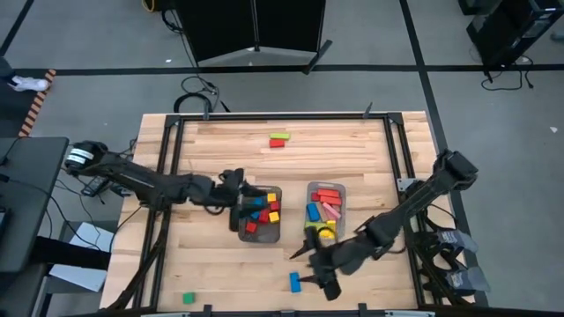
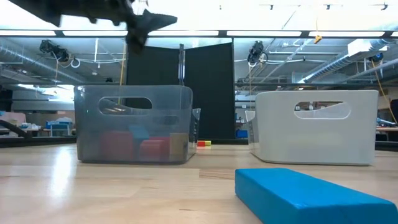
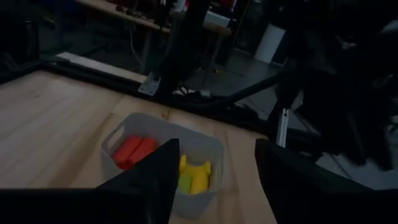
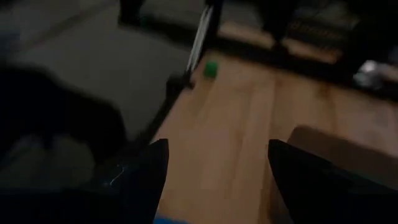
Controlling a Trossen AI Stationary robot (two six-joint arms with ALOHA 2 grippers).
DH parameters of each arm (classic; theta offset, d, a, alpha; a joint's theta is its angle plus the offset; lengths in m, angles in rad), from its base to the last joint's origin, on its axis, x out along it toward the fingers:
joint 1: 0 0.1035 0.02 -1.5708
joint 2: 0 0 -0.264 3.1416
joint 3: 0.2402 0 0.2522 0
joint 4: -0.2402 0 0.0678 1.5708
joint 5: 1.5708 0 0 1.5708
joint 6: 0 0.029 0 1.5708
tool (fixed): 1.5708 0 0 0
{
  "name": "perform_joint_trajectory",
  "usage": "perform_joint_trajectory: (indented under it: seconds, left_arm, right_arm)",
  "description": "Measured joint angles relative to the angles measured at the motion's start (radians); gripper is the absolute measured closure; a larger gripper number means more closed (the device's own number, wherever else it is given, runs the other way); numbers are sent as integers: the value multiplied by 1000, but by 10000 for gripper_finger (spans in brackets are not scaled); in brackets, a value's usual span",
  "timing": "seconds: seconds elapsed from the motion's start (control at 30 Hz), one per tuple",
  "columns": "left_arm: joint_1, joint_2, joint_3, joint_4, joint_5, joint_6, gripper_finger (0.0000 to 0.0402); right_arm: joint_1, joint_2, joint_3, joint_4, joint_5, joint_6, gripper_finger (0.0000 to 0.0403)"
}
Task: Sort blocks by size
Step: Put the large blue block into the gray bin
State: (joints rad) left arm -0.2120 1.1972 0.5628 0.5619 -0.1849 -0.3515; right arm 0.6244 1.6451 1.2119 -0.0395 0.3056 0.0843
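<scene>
Closest to the low camera, a blue bar block [image 2: 311, 194] lies flat on the wooden table [image 2: 93, 186], filling the foreground; from above it is a small blue bar [image 1: 294, 281] near the front edge, just beside the right gripper [image 1: 319, 280]. That gripper hovers high over the front of the table with its fingers spread and nothing between them, as its wrist view confirms. Only that wrist view and the high view catch a lone green cube [image 4: 211, 68] near the front left corner [image 1: 189, 298].

Behind the bar, the low view shows two bins side on: a dark grey tray [image 2: 134, 124] with red blocks dimly visible through its wall, and a pale tray [image 2: 317, 127] whose contents it hides. Looking down, the dark tray [image 1: 278, 192] holds red, blue and yellow cubes, while the pale tray [image 1: 310, 187] holds longer red, pink, blue, yellow and green bars. The left gripper [image 1: 234, 195] hangs over the dark tray's left edge, fingers parted and empty; its wrist camera looks across at the pale tray [image 3: 214, 149].

Farther back, a green bar [image 1: 279, 136] and a red bar [image 1: 277, 143] lie touching near the table's far edge. Beyond, a black panel [image 2: 180, 93] stands against a workshop with ceiling lights.
</scene>
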Motion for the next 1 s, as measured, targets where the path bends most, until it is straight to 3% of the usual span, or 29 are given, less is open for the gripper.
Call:
perform_joint_trajectory:
  seconds: [0.2, 0.53, 0.77, 1.0]
  left_arm:
    - [-120, -92, -12, -67, -111, -1, 194]
    - [-269, -96, -12, -58, -196, -18, 195]
    - [-352, -101, -12, -71, -225, -48, 195]
    - [-420, -101, -12, -64, -264, -72, 195]
  right_arm:
    - [-34, 165, 189, -245, -198, -99, 109]
    - [-53, 424, 519, -661, -305, -466, 98]
    - [-53, 537, 550, -681, -352, -667, 100]
    - [-52, 608, 550, -679, -342, -763, 101]
